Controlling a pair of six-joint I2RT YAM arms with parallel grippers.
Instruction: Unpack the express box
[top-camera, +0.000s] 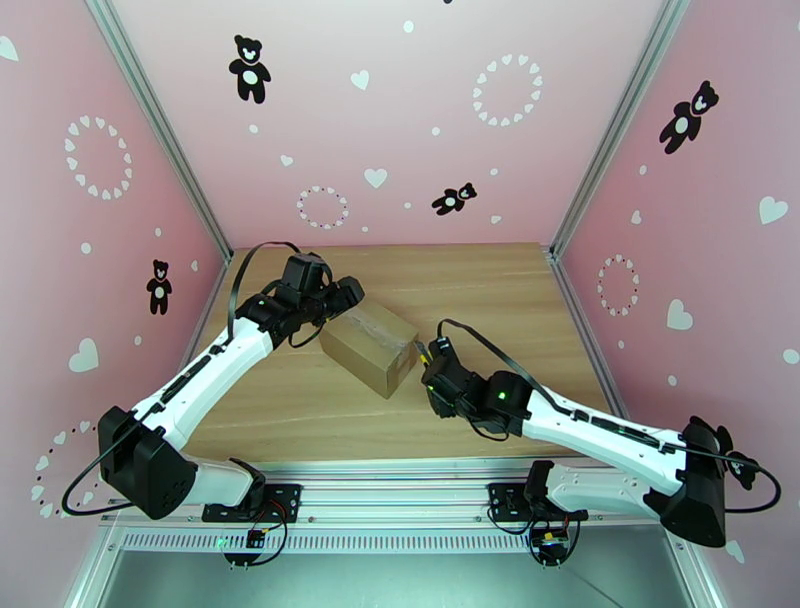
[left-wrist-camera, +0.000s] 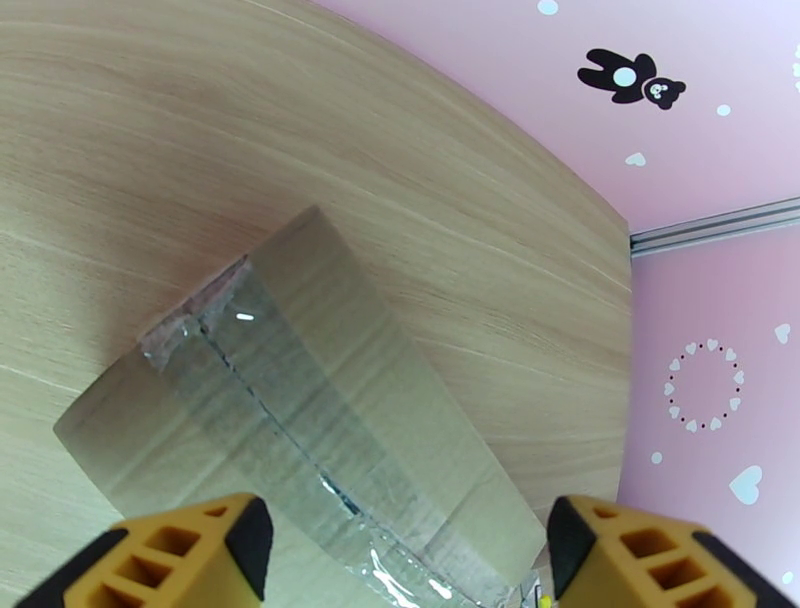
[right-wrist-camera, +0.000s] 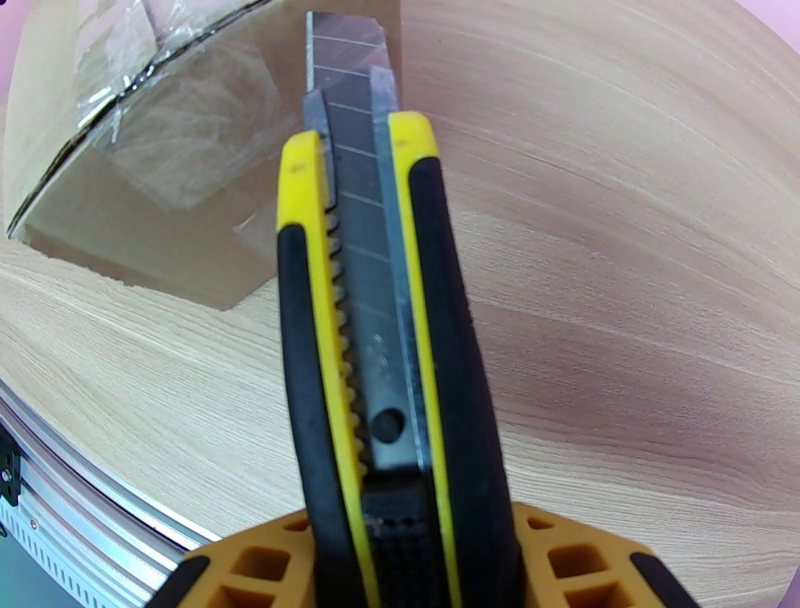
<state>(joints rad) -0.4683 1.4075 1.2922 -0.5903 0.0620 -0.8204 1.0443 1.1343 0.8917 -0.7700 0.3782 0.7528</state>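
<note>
Blade first: your right gripper (top-camera: 437, 372) pinches the knife (right-wrist-camera: 370, 300) beside the express box (top-camera: 370, 348) at the table (top-camera: 480, 290) centre. Guide the tip shallow along the taped seam (left-wrist-camera: 290, 420); let your spread left gripper (left-wrist-camera: 400, 545) steady it.

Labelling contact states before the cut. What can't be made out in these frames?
- Express box contents: closed and taped in every view.
- Whether the utility knife blade touches the box: depth unclear in right wrist view, too small in top view.
- Whether the left gripper touches the box: fingertips' height above it unclear in left wrist view.
</note>
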